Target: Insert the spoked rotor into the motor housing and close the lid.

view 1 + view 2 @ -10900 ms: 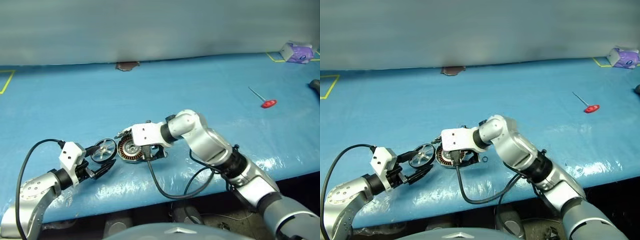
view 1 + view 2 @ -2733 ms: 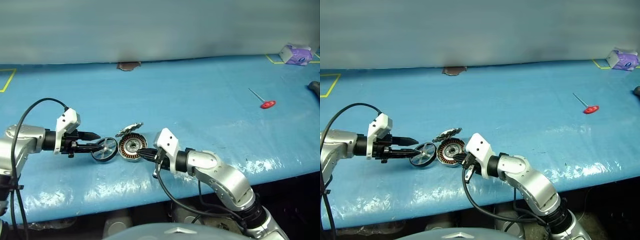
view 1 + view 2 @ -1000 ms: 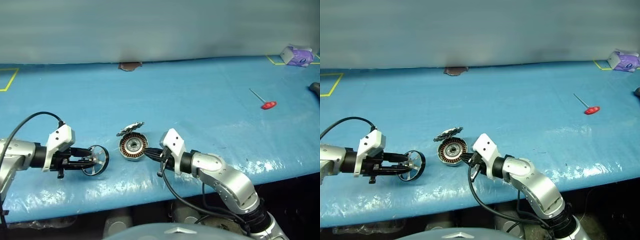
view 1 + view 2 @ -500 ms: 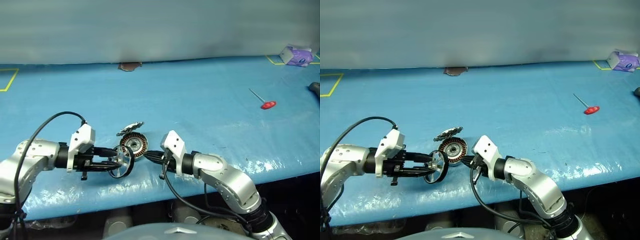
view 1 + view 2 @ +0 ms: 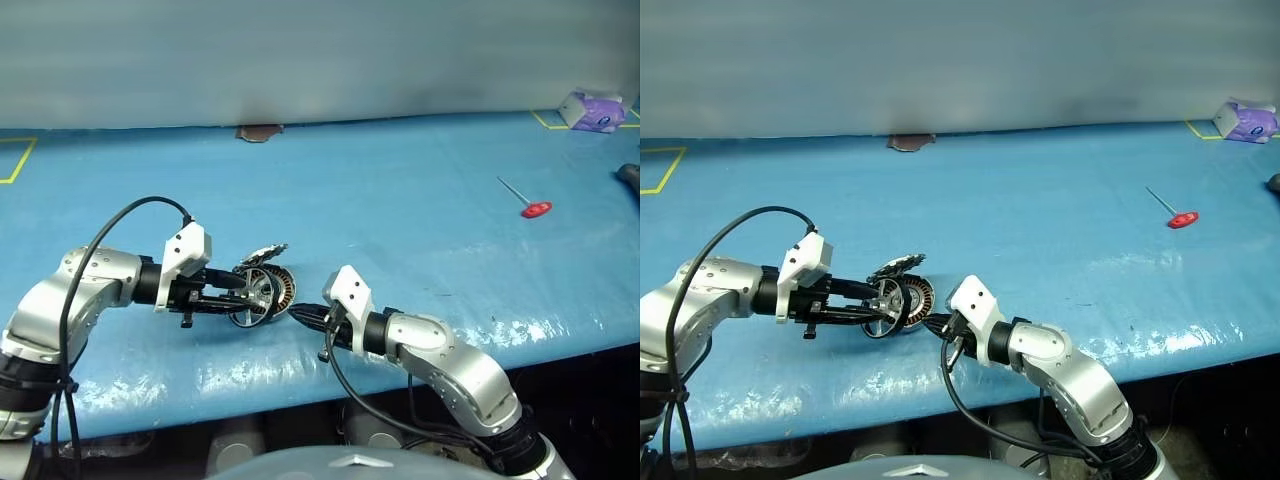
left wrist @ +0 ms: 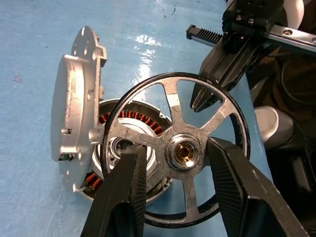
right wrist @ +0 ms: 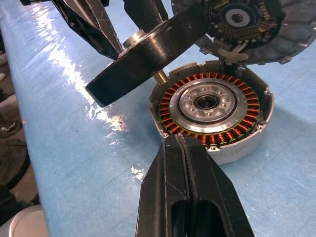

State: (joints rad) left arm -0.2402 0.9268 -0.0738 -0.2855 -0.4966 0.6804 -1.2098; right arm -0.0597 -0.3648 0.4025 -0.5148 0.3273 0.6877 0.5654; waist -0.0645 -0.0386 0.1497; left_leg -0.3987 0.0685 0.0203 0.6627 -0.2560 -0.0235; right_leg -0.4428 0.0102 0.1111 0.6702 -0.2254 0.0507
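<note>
Left claw point(image 6: 173, 197) grips the wheel point(image 6: 183, 150) over the housing point(image 7: 212, 106) near the tabletop's front edge; right claw point(image 7: 185, 148), shut and empty, steadies; level the wheel, centre its hub.

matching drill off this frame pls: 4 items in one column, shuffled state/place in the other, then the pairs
Items:
1. spoked rotor
2. motor housing
3. lid
4. right tool

States:
A. shut, tips at the housing's rim
B. hinged up, standing open
C. held off the table by its hub in the left tool
D. on the blue table, windings exposed

Pairs: 1-C, 2-D, 3-B, 4-A
</note>
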